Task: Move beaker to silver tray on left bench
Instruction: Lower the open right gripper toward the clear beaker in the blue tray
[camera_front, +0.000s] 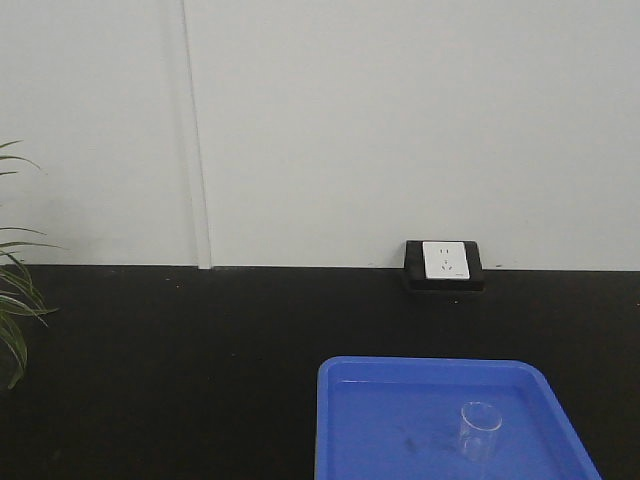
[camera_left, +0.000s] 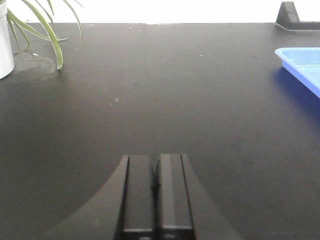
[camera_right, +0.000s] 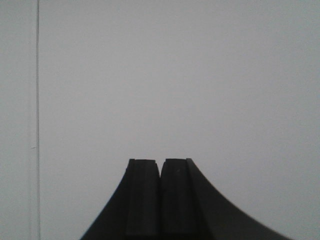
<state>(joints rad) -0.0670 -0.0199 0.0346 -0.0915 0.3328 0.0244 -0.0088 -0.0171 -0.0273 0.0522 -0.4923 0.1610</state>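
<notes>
The beaker is seen upright in the right part of a blue tray, which is set on the black bench below a wall socket. The left gripper is held closed and empty above the bench, near a potted plant. The right gripper is likewise closed, faced toward a white wall.

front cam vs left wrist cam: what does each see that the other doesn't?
Front view only: the beaker, upright inside the blue tray, and the white face of the wall outlet. Left wrist only: the left gripper, jaws closed and empty over the bench, and the plant's white pot. Both: the black bench, the blue tray (just a corner in the wrist view) and the plant's leaves. Neither shows the silver tray.
</notes>
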